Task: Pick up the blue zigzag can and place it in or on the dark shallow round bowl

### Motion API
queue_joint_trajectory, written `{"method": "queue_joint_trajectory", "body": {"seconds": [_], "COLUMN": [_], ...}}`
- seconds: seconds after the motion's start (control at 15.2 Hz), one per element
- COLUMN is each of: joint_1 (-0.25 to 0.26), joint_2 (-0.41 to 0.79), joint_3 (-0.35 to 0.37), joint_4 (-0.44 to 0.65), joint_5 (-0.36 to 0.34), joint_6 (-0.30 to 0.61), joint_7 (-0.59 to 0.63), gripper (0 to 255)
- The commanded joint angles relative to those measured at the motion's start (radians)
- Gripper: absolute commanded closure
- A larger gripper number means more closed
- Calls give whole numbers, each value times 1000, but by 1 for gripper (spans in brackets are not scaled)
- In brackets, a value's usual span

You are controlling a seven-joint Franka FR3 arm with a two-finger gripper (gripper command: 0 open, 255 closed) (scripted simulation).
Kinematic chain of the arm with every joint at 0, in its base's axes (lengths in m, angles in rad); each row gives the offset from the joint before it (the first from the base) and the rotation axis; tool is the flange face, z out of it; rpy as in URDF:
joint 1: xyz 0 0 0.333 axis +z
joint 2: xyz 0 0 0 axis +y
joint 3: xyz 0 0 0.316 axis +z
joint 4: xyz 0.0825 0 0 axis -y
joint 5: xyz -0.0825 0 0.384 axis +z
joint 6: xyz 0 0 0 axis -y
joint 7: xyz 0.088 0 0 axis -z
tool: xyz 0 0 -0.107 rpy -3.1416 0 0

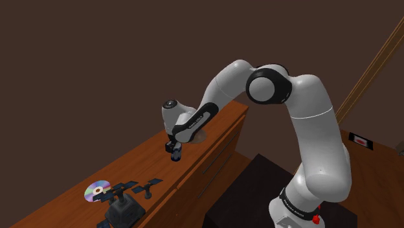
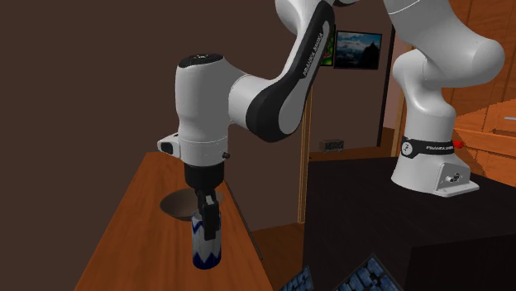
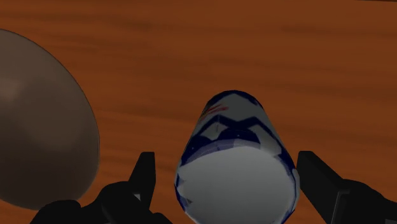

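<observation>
The arm [image 1: 213, 103] bends down over the wooden desk [image 1: 97, 171], jaws open astride the upright blue-and-white can [image 2: 207, 248], not touching it. A brown bowl [image 2: 175, 203] sits nearby, with dark brown walls [image 1: 97, 58] behind.

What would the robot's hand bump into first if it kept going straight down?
The can: it stands upright right under the gripper, between the open fingers. Those look set to pass beside it, though depth is unclear.

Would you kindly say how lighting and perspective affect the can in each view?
Second exterior view: evenly lit, the blue-and-white zigzag can reads clearly. Shoulder view: dim, the can a dark speck. Wrist view: the can looms foreshortened, its top pale grey; the shallow round bowl looks dull brown.
</observation>
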Motion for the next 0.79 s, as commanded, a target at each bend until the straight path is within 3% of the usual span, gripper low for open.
{"method": "queue_joint_trajectory", "body": {"seconds": [0.0,0.07,0.73], "joint_1": [0,0,-2], "joint_2": [0,0,-11], "joint_3": [0,0,3], "joint_4": [0,0,-4], "joint_5": [0,0,3], "joint_6": [0,0,-7], "joint_7": [0,0,-4], "gripper": [0,255,255]}}
